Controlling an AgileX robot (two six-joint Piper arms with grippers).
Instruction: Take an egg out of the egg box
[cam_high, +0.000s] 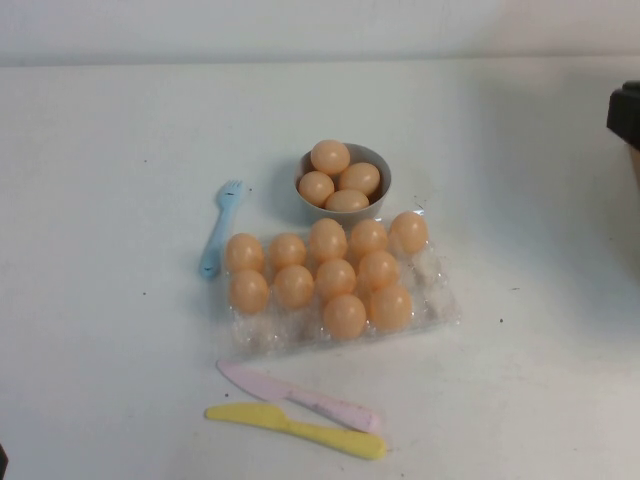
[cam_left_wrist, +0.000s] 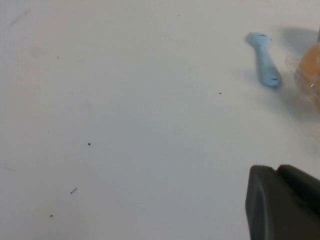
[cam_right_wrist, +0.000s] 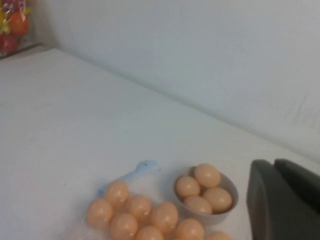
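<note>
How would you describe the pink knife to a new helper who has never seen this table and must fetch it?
Find the clear egg box partly filled with orange eggs in the middle of the white table. On its near side lie two plastic knives, well away from both grippers, which are at the table's edges. The pink knife is the one closer to the box; the yellow knife lies just beyond.

Pale-orange eggs (cam_high: 336, 277) partly fill a clear, crinkly egg box (cam_high: 440, 290) on the white counter (cam_high: 100, 350); more of the same orange sit in a grey bowl (cam_high: 377, 163). The fork (cam_high: 218, 230) is light blue, one knife (cam_high: 300, 397) pink, the other knife (cam_high: 300, 430) yellow. The left gripper (cam_left_wrist: 282, 205) and right gripper (cam_right_wrist: 282, 200) are both black.
</note>
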